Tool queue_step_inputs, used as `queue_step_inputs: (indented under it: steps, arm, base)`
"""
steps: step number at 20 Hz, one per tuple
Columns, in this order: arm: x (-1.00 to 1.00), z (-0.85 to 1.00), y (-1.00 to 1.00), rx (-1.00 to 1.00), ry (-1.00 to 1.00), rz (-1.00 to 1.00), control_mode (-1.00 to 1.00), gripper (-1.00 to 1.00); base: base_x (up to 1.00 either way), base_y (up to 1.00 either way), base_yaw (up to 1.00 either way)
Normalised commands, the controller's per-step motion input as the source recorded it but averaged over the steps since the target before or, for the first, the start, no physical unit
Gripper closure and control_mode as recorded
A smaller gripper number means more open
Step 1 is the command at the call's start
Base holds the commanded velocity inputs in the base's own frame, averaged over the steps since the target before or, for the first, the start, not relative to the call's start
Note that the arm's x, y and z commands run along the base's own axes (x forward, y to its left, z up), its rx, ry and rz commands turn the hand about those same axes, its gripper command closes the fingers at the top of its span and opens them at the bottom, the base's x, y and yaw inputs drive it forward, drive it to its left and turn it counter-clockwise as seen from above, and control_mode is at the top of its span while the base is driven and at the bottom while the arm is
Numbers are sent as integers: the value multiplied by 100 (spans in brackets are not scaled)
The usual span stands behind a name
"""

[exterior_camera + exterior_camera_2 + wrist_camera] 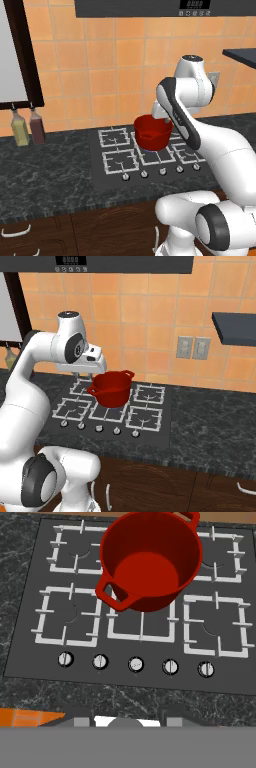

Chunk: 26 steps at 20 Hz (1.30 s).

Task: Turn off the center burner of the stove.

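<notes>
The stove [30,657] fills the hand view, and its five knobs [135,664] sit in a row near the bottom. A red pot [147,559] sits on the center burner [141,624] at the top middle. The left base view shows two bottles [28,127] at the left on the counter [45,170]. The right base view shows wall plugs [194,347]. The bent arm [187,107] is up over the stove. I cannot tell if the gripper is open.
</notes>
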Motion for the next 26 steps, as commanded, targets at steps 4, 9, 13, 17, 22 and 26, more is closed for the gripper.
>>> queue_step_inputs:
  steps: [4, 9, 13, 17, 22, 26]
  arm:
    - [0, -2, 0, 0, 0, 0, -100, -100]
    - [0, 0, 0, 0, 0, 0, -100, -100]
    - [0, 0, 0, 0, 0, 0, -100, -100]
    - [0, 0, 0, 0, 0, 0, -100, -100]
    - [0, 0, 0, 0, 0, 0, -100, -100]
    - [-12, -5, -2, 1, 0, 0, -100, -100]
  base:
    - [0, 0, 0]
    - [0, 0, 0]
    - [0, 0, 0]
    - [0, 0, 0]
    - [0, 0, 0]
    - [0, 0, 0]
